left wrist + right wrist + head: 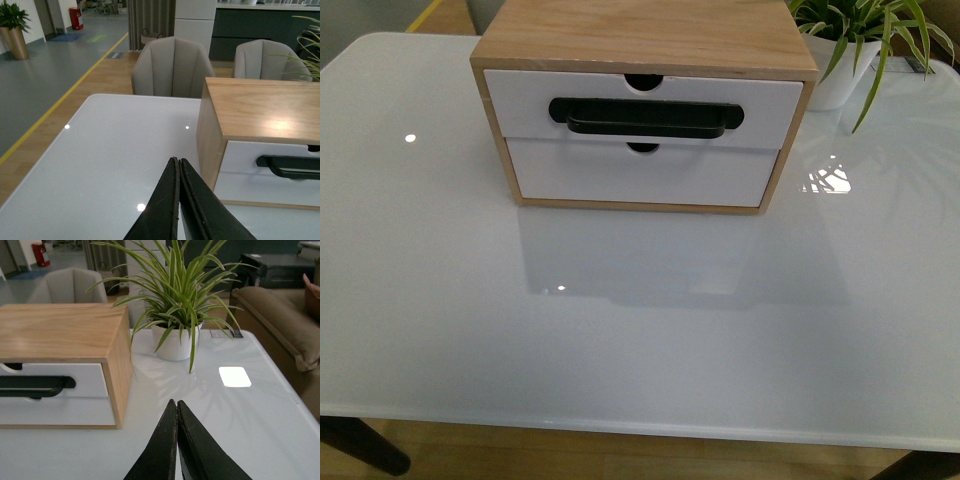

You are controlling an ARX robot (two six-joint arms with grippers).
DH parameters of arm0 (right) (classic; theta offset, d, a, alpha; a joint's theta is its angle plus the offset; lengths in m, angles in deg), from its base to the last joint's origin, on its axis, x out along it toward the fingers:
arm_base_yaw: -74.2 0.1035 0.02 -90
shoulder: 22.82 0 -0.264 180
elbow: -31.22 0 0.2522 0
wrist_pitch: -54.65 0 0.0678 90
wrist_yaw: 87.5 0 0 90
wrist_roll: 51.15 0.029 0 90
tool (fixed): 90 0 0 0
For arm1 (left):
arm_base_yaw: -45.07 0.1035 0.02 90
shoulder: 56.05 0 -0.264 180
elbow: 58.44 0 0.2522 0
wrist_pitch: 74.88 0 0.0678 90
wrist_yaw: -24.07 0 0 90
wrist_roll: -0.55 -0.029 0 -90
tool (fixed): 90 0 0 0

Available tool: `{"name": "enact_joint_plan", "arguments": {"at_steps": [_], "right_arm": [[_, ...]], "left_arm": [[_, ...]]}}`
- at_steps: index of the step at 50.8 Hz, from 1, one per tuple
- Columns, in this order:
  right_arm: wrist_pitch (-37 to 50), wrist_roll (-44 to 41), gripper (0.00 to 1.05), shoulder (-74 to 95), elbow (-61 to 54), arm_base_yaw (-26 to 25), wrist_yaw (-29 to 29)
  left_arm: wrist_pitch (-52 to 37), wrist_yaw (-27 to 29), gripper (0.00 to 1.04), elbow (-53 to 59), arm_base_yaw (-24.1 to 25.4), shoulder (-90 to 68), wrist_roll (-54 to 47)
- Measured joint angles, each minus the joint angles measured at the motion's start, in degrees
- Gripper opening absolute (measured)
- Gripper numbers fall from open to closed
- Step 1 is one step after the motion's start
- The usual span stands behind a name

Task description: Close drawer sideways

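Tabletop (640, 340) bears one cabinet (640, 35); one handled drawer (520, 100), one plain drawer (640, 180).

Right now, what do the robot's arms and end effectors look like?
Both look alike: the left end effector and right end effector each have two matte black fingers, flat blades tapering to narrow tips. No cables or markings show, and the arms are out of view.

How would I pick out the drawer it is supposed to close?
On the white table stands a wooden box with two white drawers, one above the other. It is the upper drawer: it alone carries a wide black bar handle, while the lower drawer has none.
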Motion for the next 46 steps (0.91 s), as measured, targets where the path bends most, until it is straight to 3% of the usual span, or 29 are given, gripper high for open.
{"name": "enact_joint_plan", "arguments": {"at_steps": [3, 11, 22, 34, 46], "right_arm": [[-0.9, 0.2, 0.02, -2.1, -1.1, 0.0, 0.0], [0.6, 0.2, 0.02, -3.8, -4.3, 0.0, -0.1], [-9.4, 0.2, 0.02, -16.0, -6.5, 0.0, -0.1], [-21.2, 0.3, 0.02, -29.2, -6.6, 0.0, -0.1], [-27.3, 0.3, 0.02, -35.7, -6.6, 0.0, -0.1]], "left_arm": [[0.9, 3.3, 0.02, 1.4, -2.2, 2.1, 0.0], [3.6, 3.6, 0.02, 4.0, -3.9, 7.5, 0.0], [5.2, 3.9, 0.02, 8.6, -4.0, 14.1, -0.1], [17.0, 3.9, 0.02, 9.6, -4.0, 27.2, -0.1], [23.5, 3.9, 0.02, 9.6, -4.0, 34.4, -0.1]]}}
